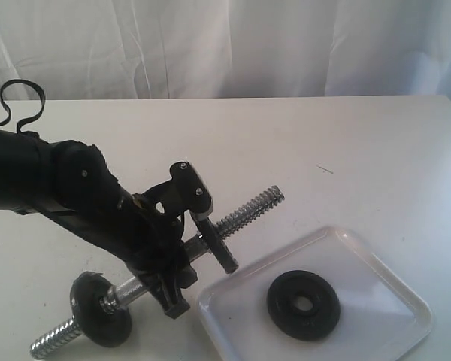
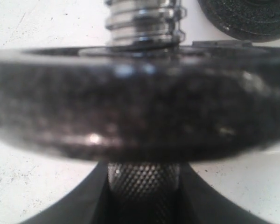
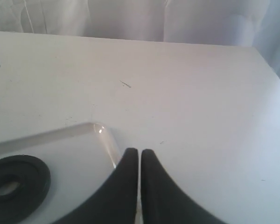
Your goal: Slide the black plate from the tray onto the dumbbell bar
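My left gripper (image 1: 186, 252) is shut on the knurled middle of the dumbbell bar (image 1: 248, 209), which runs from lower left to upper right. One black disc (image 1: 99, 308) sits on the bar's near end. Another disc (image 1: 216, 242) is threaded on just past my fingers. In the left wrist view this disc (image 2: 140, 107) fills the frame edge-on, with the bar (image 2: 143, 179) between the jaws of the left gripper (image 2: 143, 186). The black plate (image 1: 304, 304) lies flat in the tray (image 1: 391, 278). My right gripper (image 3: 140, 158) is shut and empty, held high, short of the tray.
The white table (image 1: 323, 143) stretches back to a white curtain (image 1: 225, 45). The left arm's black body (image 1: 52, 180) and a cable loop (image 1: 19, 101) occupy the left side. The tray reaches the table's front right area.
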